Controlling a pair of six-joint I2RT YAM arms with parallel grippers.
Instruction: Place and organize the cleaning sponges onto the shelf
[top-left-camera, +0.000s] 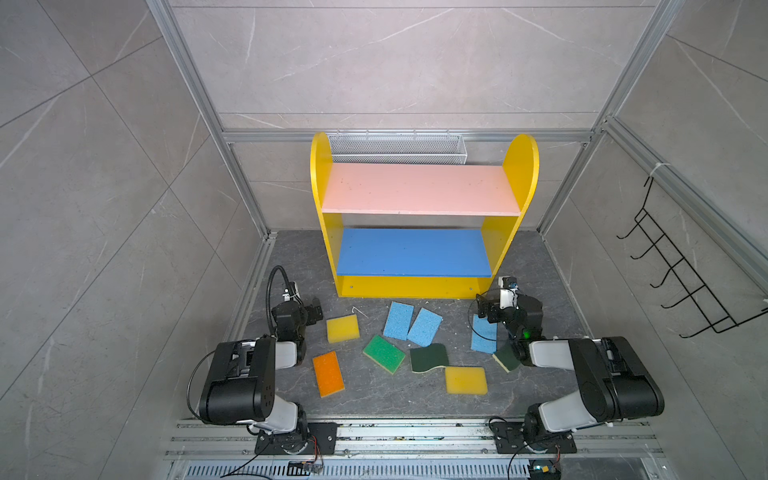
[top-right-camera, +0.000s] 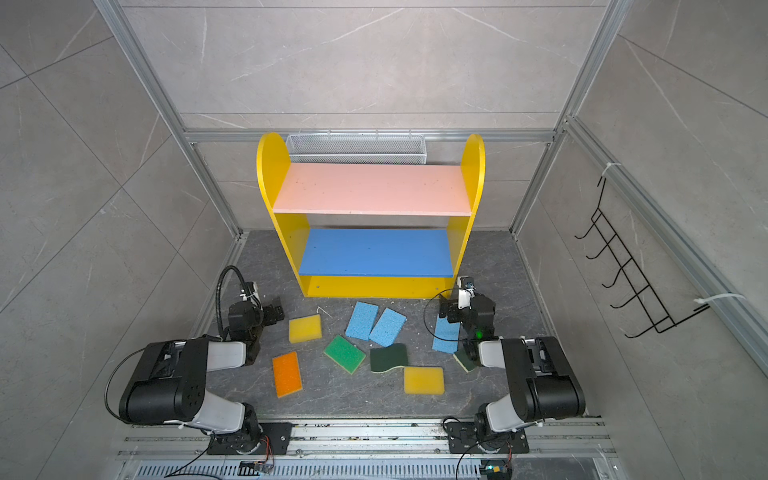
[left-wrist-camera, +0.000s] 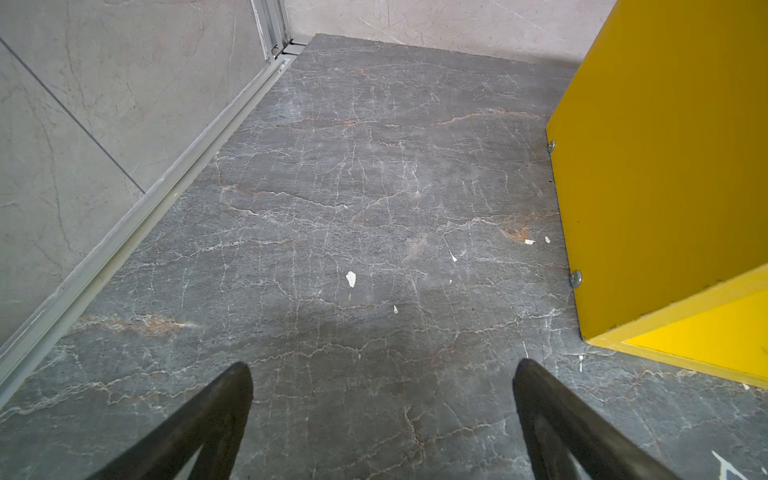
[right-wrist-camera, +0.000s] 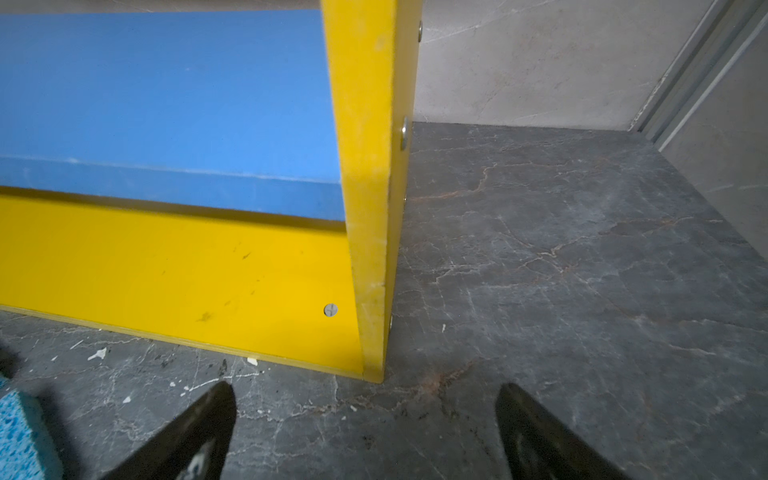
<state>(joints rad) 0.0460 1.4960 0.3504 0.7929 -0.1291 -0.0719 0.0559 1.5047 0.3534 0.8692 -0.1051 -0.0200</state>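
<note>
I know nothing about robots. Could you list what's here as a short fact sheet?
Shelf: pink board and blue board bare
Sponges: nine on the floor: three light blue, two yellow, orange, bright green, two dark green
Left hand: open, empty, over bare floor beside shelf
Right hand: open, empty, by shelf's front corner

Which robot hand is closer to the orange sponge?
Left. The left gripper hangs open a short way behind the orange sponge, toward the shelf. The right gripper is open far across the floor, beside a light blue sponge near the shelf's other front corner.
</note>
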